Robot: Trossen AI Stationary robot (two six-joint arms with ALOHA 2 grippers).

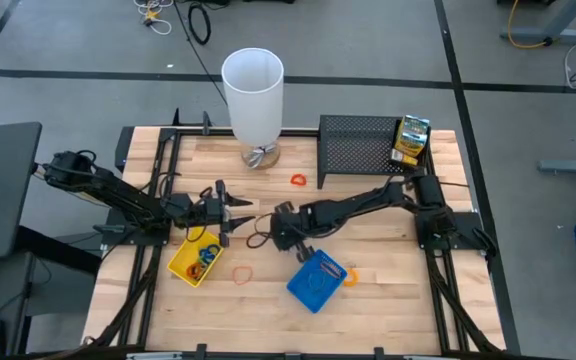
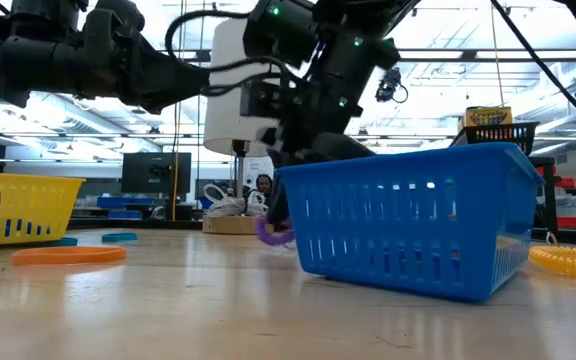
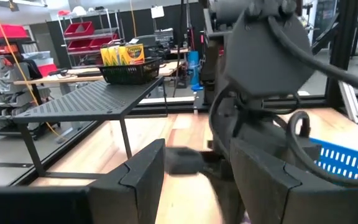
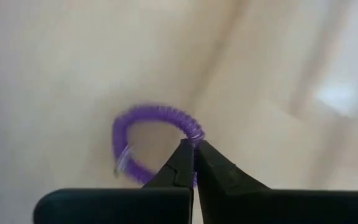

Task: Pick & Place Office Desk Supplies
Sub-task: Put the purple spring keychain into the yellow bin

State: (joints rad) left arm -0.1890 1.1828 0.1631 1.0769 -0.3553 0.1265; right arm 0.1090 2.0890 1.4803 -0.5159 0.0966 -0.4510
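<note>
A purple coiled rubber-band loop (image 4: 143, 135) lies near the table's middle, just left of the blue tray (image 1: 316, 280); in the low view the loop (image 2: 273, 236) shows beside the tray's wall (image 2: 408, 230). My right gripper (image 4: 194, 144) slants down onto it, shut on its coil. My left gripper (image 1: 230, 213) hovers level and open above the yellow tray (image 1: 194, 260), which holds some loops, and points at the right arm. Loose loops lie flat on the wood: an orange one (image 1: 240, 271), a red one (image 1: 298, 180) and a yellow one (image 1: 350, 275). My right gripper pinches the purple loop's coil at one spot on its rim (image 4: 195, 133) between the two fingertips, only at their free ends. The fingers come slanting down from the table's right side. The rest of the loop hangs away from the tips; whether it is clear of the wood I cannot tell.
A tall white cylinder (image 1: 253, 90) stands at the far edge, with a black mesh rack (image 1: 360, 148) to its right carrying a printed box (image 1: 411, 140). The blue tray sits right next to my right gripper. Bare wood lies along the near edge.
</note>
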